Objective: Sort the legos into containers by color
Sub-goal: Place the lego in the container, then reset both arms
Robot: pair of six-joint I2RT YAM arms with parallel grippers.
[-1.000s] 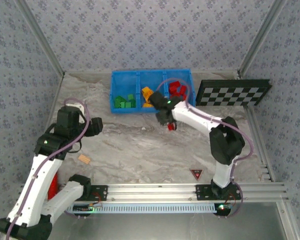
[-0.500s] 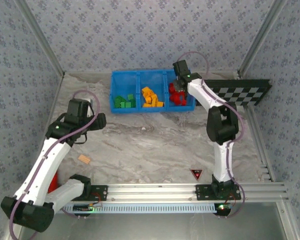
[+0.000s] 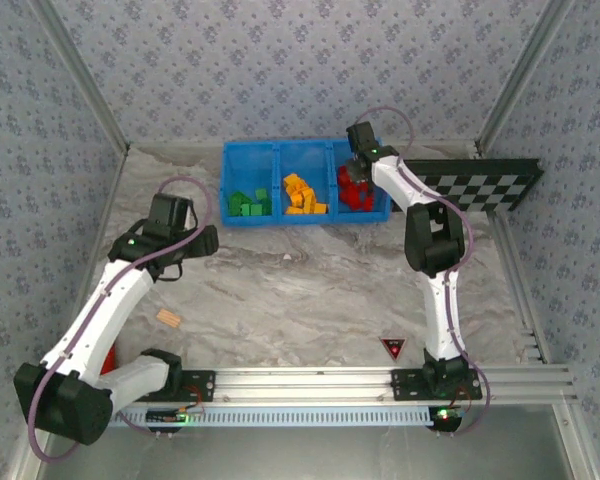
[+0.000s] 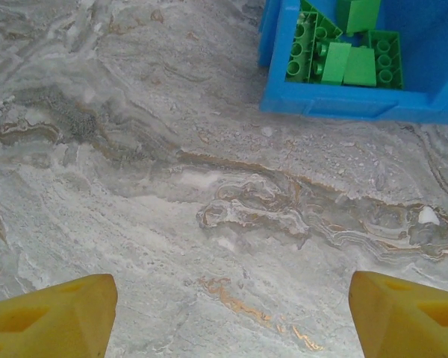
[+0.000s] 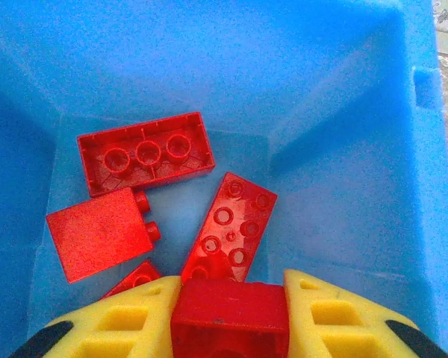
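The containers are three compartments of one blue bin (image 3: 280,147) at the back of the table. Green legos (image 3: 248,203) lie in the left one, orange-yellow legos (image 3: 302,195) in the middle, red legos (image 3: 355,192) in the right. My right gripper (image 3: 358,170) hangs over the right compartment (image 5: 336,209), shut on a red lego (image 5: 230,313) held between its yellow fingers. Loose red legos (image 5: 145,153) lie on the floor below it. My left gripper (image 4: 231,313) is open over bare table, with nothing between its fingers (image 4: 52,317). The green legos (image 4: 343,56) are ahead of it to the right.
A black-and-white checkerboard (image 3: 467,185) lies right of the bin. A tan block (image 3: 167,319) sits on the table at the left front. A small red triangle (image 3: 392,347) is near the front rail. Patterned walls close in the table on three sides.
My right arm swung from the table in front of the bin up to the right compartment, carrying the red lego. My left arm reached forward and to the right.
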